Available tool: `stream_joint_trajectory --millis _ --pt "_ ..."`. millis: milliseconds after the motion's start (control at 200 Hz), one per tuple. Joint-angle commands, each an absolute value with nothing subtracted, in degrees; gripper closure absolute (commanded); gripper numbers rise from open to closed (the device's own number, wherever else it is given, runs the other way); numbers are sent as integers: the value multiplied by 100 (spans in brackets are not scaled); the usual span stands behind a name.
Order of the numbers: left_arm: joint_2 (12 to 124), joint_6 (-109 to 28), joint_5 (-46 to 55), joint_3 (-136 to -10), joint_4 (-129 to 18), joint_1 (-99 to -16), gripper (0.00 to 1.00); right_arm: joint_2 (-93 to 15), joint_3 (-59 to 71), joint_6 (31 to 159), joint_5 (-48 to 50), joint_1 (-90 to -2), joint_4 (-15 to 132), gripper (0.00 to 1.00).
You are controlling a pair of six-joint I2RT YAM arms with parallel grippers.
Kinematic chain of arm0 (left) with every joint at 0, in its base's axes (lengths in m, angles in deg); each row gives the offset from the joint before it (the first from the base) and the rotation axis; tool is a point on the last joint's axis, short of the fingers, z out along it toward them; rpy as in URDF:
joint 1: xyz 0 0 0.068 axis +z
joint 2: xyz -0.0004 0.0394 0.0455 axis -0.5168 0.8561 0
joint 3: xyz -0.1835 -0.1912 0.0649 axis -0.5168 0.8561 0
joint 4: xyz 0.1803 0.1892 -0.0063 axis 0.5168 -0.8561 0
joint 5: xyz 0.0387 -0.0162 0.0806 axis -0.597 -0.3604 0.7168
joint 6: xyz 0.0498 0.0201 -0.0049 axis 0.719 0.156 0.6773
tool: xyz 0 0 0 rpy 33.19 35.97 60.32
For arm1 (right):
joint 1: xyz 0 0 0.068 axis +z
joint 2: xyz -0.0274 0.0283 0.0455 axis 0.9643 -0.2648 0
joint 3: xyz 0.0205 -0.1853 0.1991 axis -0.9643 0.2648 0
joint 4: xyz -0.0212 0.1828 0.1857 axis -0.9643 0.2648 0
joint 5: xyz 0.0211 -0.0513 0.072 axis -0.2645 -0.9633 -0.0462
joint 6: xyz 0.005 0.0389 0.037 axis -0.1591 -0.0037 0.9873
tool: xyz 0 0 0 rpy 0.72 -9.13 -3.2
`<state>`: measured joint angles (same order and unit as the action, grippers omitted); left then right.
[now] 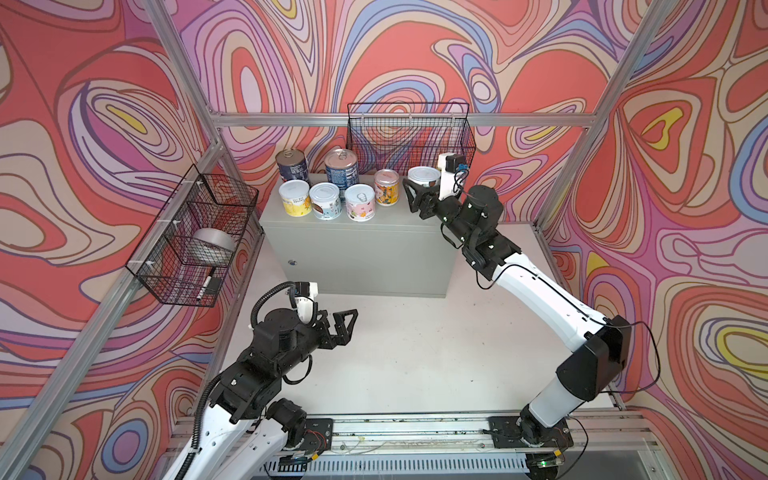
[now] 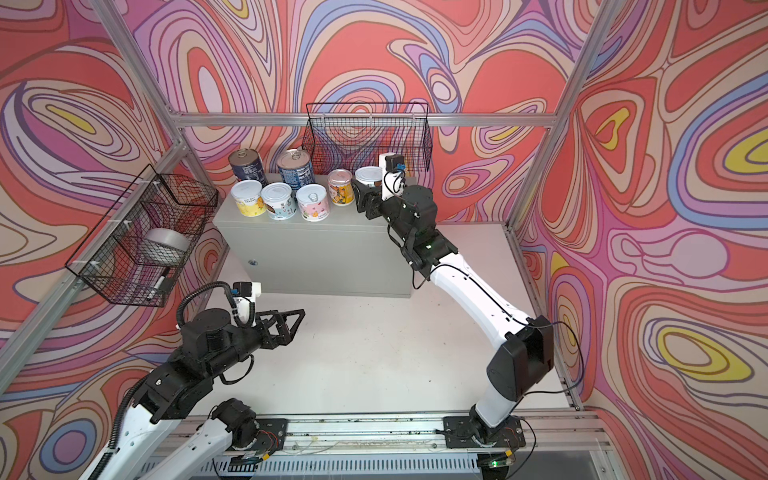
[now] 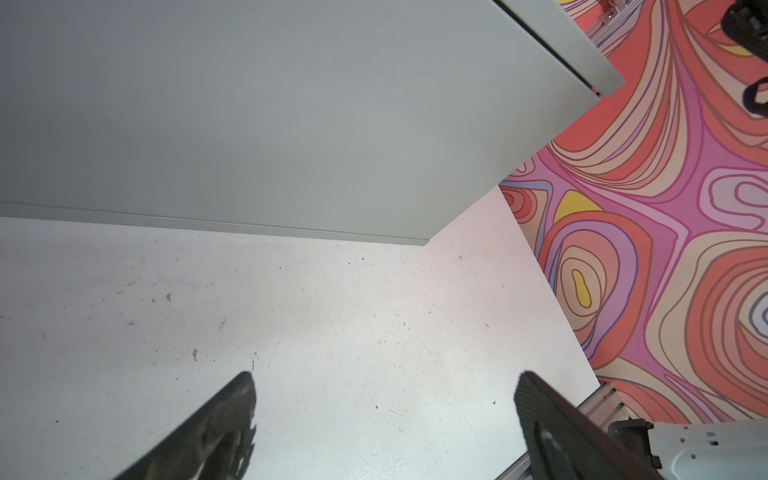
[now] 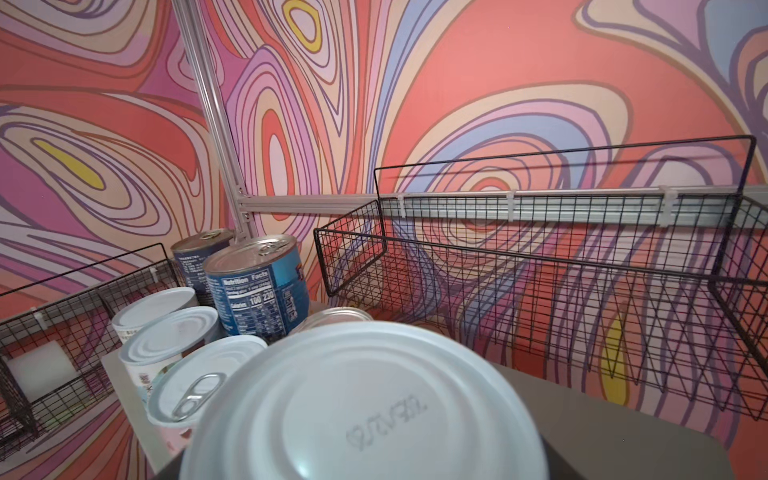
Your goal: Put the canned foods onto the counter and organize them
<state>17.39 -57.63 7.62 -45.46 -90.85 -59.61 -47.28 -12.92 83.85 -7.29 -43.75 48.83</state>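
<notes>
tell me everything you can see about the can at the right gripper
The short can is upright at the right end of the grey counter. Its silver upward end shows concentric rings and a stamped code, with no pull tab. The right gripper grips its side, hiding most of the label. Whether its base touches the counter cannot be told.

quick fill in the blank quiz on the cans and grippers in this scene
Counting the pale can in the right gripper, ___ cans are at the counter.
The two taller cans have dark ___ labels.
The left gripper is ___ and holds nothing.
The tape roll lies in a wire ___.
Missing: seven; blue; open; basket.
</notes>
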Motion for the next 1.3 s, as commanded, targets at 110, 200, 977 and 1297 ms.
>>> stream_joint_trajectory --millis 110,200,977,1297 --pt "1688 -5721 935 -4711 -9340 -5950 0 -5216 -1920 8330 -641 -4511 4749 40" --pt "1688 -5692 968 -4736 -9368 -5942 0 -5499 -2072 8194 -677 -4520 4830 40" --pt "1741 -5599 998 -4669 -9395 -5947 0 -5560 -1847 8016 -1217 -4527 4725 2" --pt "1758 -5118 1543 -4224 -9056 -5944 0 -3512 484 7361 -2413 -4529 4033 2"
